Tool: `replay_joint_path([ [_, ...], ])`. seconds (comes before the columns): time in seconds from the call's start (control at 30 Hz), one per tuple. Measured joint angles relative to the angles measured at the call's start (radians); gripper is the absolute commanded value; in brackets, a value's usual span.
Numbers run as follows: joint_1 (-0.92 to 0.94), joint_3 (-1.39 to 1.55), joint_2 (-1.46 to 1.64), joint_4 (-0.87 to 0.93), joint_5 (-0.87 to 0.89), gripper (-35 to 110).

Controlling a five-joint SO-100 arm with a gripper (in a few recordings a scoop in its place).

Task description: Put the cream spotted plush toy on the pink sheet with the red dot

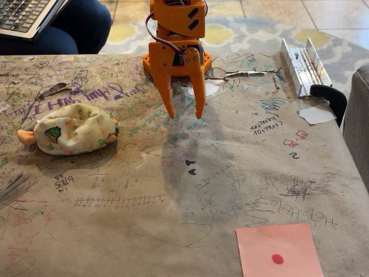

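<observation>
In the fixed view the orange gripper (185, 115) is seen pointing down at the scribbled-on table (173, 190), its fingers spread and nothing held between them. The cream spotted plush toy (72, 129) is laid well to its left. The pink sheet with the red dot (279, 250) is placed at the lower right edge
</observation>
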Motion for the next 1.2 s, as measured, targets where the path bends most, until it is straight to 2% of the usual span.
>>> replay_joint_path([
  [0.1,-0.061,0.0,0.0,0.0,0.015,16],
  [0.2,-0.04,0.0,0.0,-0.017,0.091,16],
  [0.3,0.009,-0.028,0.0,-0.028,0.328,26],
  [0.4,0.114,-0.149,0.0,0.035,0.545,26],
  [0.53,0.21,-0.25,0.0,0.101,0.589,37],
  [0.63,0.242,-0.285,-0.021,0.092,0.635,38],
  [0.73,0.278,-0.379,-0.187,0.097,0.678,40],
  [0.97,0.39,-0.795,-0.859,0.124,0.718,51],
  [1.07,0.495,-0.833,-1.034,0.1,0.684,50],
  [1.2,0.696,-0.833,-1.204,-0.02,0.66,53],
])
